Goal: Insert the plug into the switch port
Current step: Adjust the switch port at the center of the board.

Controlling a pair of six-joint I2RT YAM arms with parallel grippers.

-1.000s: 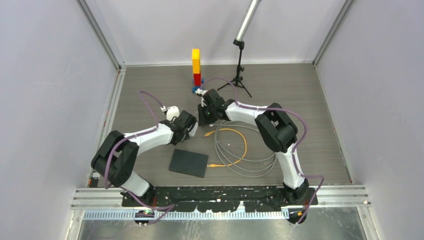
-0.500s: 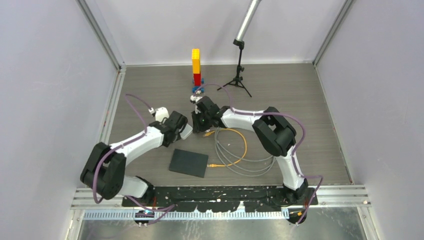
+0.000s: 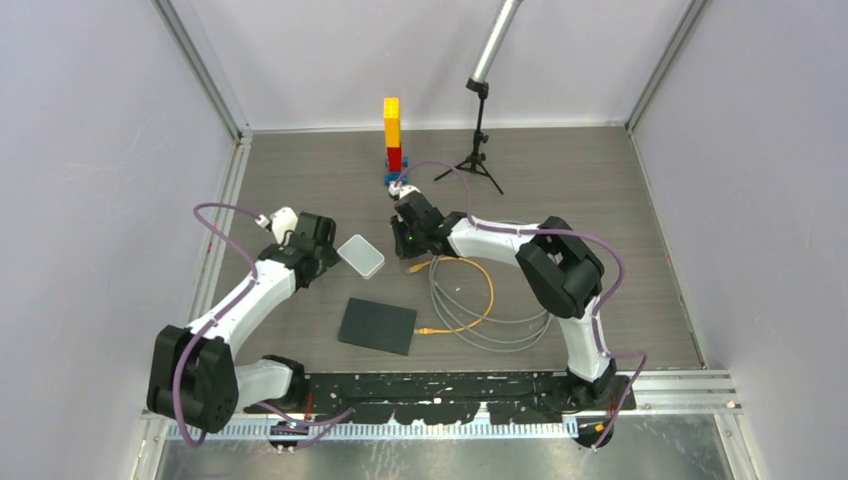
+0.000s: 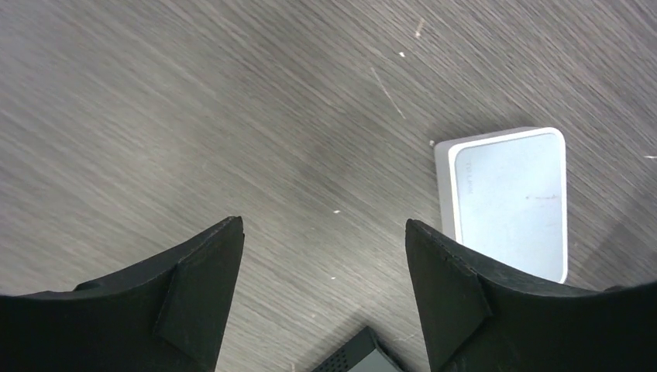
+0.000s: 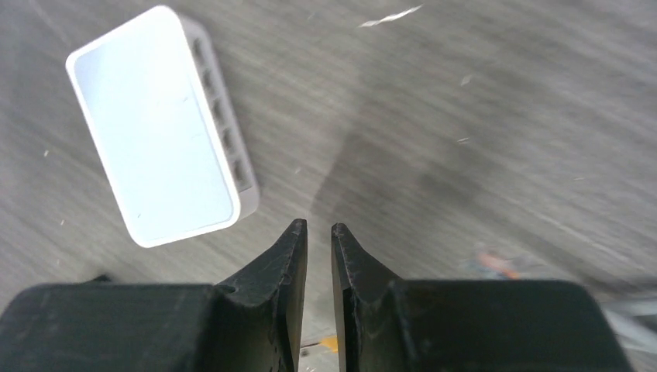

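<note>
- While the left gripper (image 4: 321, 232) stands wide open and empty, the white box (image 4: 507, 201) lies flat on the table (image 4: 194, 116) just beyond its right finger, not touching it.
- Pinched almost closed with only a thin slit, the right gripper (image 5: 318, 229) has the box up and to its left, apart from it, with the row of ports (image 5: 225, 132) on the side nearest it.

switch (image 3: 361, 256): left of cable coil (image 3: 491, 295), behind pad (image 3: 377, 325) | pad: just left of coil | block tower (image 3: 392, 130): far back, left of tripod (image 3: 479, 150) | all: on table (image 3: 620, 200)
</note>
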